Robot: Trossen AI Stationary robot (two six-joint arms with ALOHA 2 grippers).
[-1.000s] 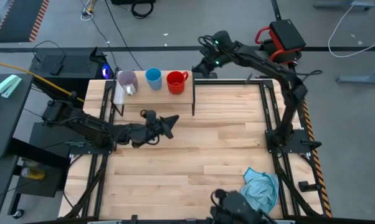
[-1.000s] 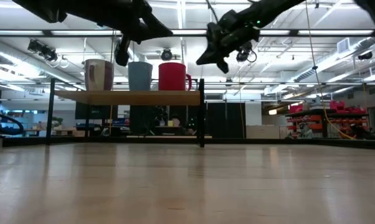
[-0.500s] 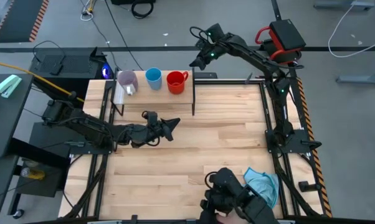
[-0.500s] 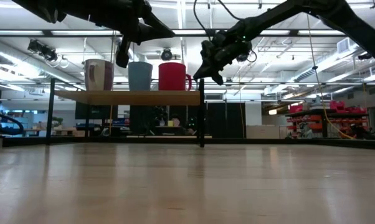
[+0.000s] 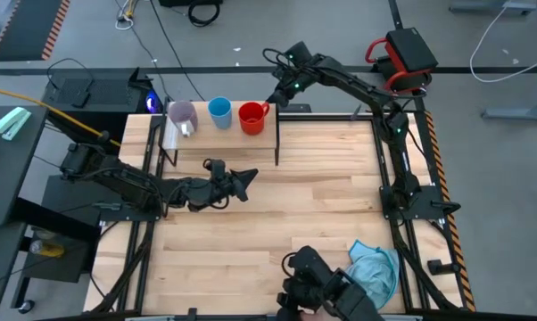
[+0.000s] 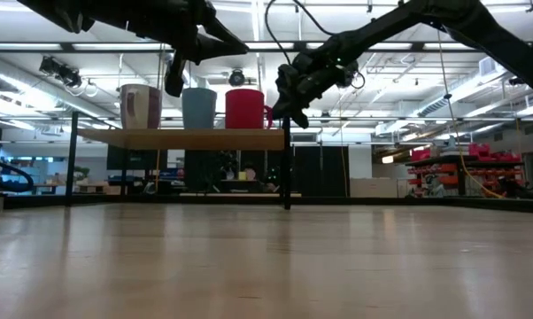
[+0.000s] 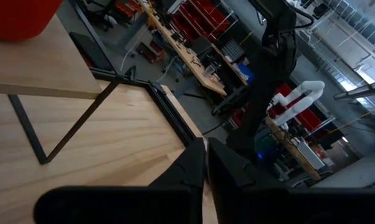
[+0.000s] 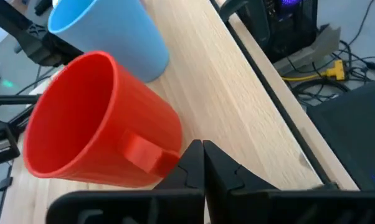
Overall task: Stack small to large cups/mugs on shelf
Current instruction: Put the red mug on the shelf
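Note:
Three cups stand upright in a row on the shelf (image 5: pixel 224 139): a pale purple one (image 5: pixel 181 116) at the left, a light blue one (image 5: pixel 219 111) in the middle and a red one (image 5: pixel 250 117) at the right, its handle (image 8: pixel 147 153) pointing toward the table's right. My right gripper (image 5: pixel 271 100) is shut, with its tips right beside that handle. My left gripper (image 5: pixel 249 178) hangs over the table on the near side of the shelf. It points toward the table's right, its fingers (image 7: pixel 194 163) almost together with nothing between them. My right gripper (image 8: pixel 203 152) comes slanting down from the table's far right, and its shut fingertips are close against the free side of the red cup's handle (image 8: pixel 170 159). I cannot tell whether they touch it. The red cup stands upright on the shelf.
A light blue cloth (image 5: pixel 374 272) lies near the table's front right corner, with a dark object (image 5: pixel 326 290) beside it at the near edge. Black frame rails (image 5: pixel 386 160) run along the table's sides. Bare wooden tabletop (image 5: pixel 313 187) lies on the shelf's near side.
My right gripper has moved toward the table's left and down, from beyond the shelf's right end to the red cup's handle, staying shut. The cups stand as before.

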